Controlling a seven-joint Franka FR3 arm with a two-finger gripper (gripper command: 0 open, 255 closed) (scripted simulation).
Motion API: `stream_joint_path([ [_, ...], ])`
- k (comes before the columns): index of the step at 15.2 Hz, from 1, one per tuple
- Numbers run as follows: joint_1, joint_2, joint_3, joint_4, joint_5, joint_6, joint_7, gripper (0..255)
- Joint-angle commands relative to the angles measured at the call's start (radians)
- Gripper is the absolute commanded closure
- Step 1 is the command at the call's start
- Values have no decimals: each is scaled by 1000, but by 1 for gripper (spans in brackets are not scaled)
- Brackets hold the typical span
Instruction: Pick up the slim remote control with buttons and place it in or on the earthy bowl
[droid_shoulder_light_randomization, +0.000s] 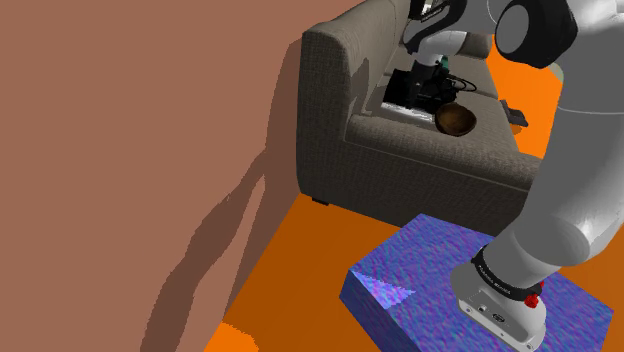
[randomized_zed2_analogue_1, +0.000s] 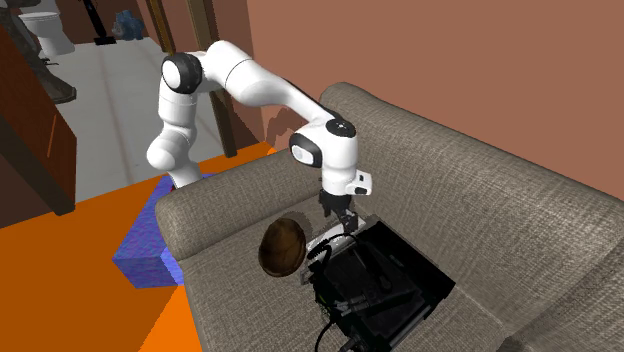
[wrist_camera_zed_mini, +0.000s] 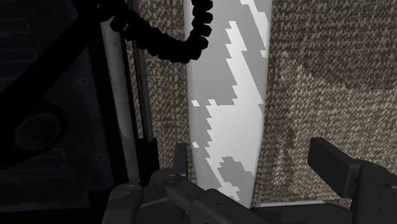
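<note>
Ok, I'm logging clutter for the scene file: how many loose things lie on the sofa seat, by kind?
Brown round bowl: 1
Pale slim remote control: 1
Black boxy device with a coiled cord: 1
Small dark flat item at the seat's edge, kind unclear: 1
Total: 4

On the sofa, the remote lies between bowl and device.

1. Remote: slim long strip, patchy white and grey, buttons not discernible, lying flat on the sofa seat.
2. Bowl: round, brown, darker inside, sitting on the same seat, near the remote, not touching it.
</note>
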Motion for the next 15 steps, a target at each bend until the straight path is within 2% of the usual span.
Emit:
stream_joint_path([
  [1,-16,34,9,27,17,5,-21,0],
  [7,-25,79,26,0,47,72,-40,0],
  [15,-26,78,26,0,47,72,-39,0],
])
